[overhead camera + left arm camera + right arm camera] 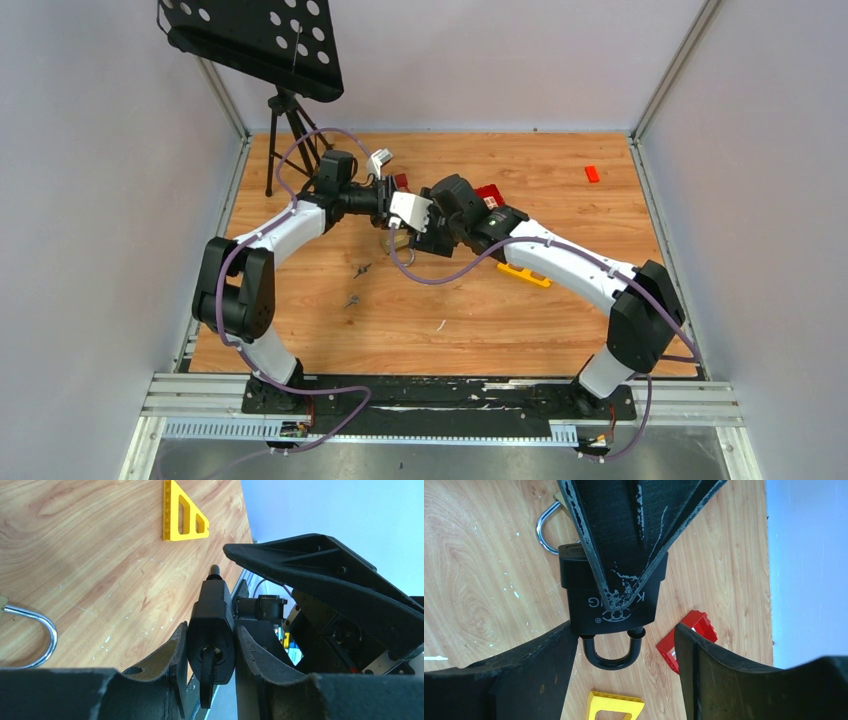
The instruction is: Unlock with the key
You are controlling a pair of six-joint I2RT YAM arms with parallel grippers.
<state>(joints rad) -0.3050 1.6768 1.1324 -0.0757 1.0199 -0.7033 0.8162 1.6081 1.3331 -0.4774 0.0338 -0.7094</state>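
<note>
My left gripper [210, 630] is shut on a black padlock [212, 610], which it holds above the wooden table. A black key [206, 675] sits in the keyhole in the lock's underside, its head hanging down. In the right wrist view the same padlock [611, 605] shows its printed face and its black shackle [611, 657], with a left finger [634, 530] across it. My right gripper [624, 630] is open, its fingers standing either side of the shackle. From above, both grippers meet at mid-table [415, 215] and hide the lock.
A brass padlock with a silver shackle [35, 635] lies on the table under the grippers. Nearby are a yellow triangular piece [524, 274], a red frame brick [686, 635], a small red block [592, 173] and loose keys [357, 270]. A tripod stand [285, 110] is at the back left.
</note>
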